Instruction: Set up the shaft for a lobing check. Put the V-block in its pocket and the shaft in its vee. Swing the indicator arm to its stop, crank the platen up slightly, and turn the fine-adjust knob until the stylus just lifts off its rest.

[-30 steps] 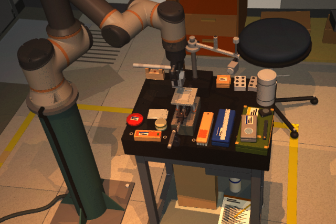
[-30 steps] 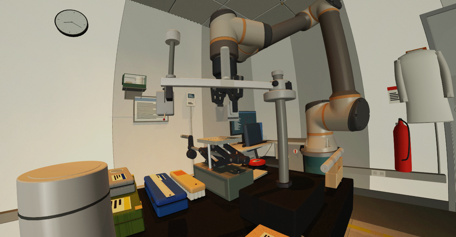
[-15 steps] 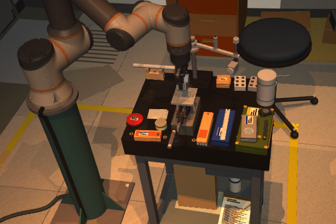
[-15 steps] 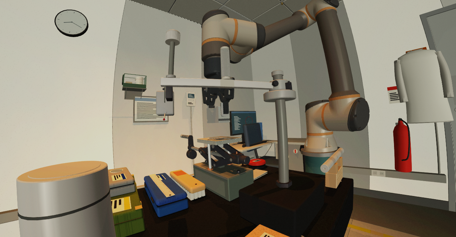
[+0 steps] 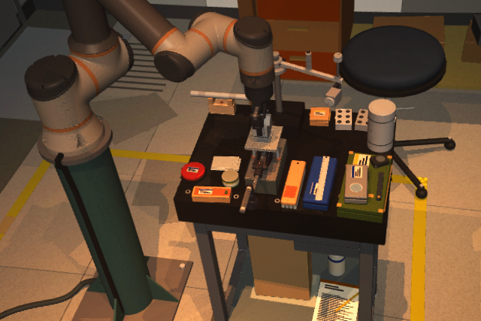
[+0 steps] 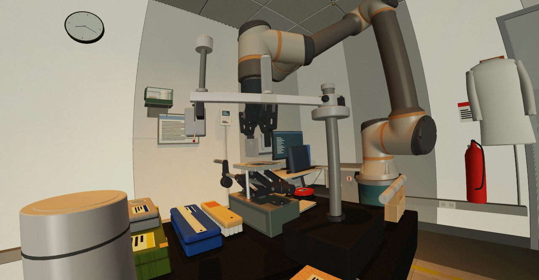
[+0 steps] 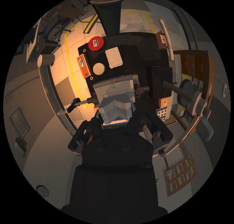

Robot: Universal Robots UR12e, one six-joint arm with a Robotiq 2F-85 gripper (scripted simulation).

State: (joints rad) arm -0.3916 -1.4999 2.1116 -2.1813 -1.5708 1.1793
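Observation:
The platen's pocket is hidden under the grey V-block [image 7: 115, 111] that I hold in my gripper [image 6: 251, 139], hanging above the platen [image 6: 256, 164] of the scissor lift [image 5: 263, 162]. The block's vee faces up toward the gripper in the wrist camera. The pale shaft [image 5: 217, 94] lies across a wooden cradle [image 5: 222, 106] at the table's far left corner. The indicator arm [image 6: 256, 98] reaches out from its post [image 6: 332, 158], swung away from the platen, with the indicator head [image 6: 195, 121] hanging at its end. The lift's crank handle [image 5: 246, 199] points toward the table's front edge.
A grey canister [image 5: 381, 125] stands at the table's right side, near a green case [image 5: 364, 185]. A blue case [image 5: 320, 182], an orange brush [image 5: 293, 183], a red puck [image 5: 193, 170] and small boxes lie around the lift. A stool [image 5: 393, 59] stands behind the table.

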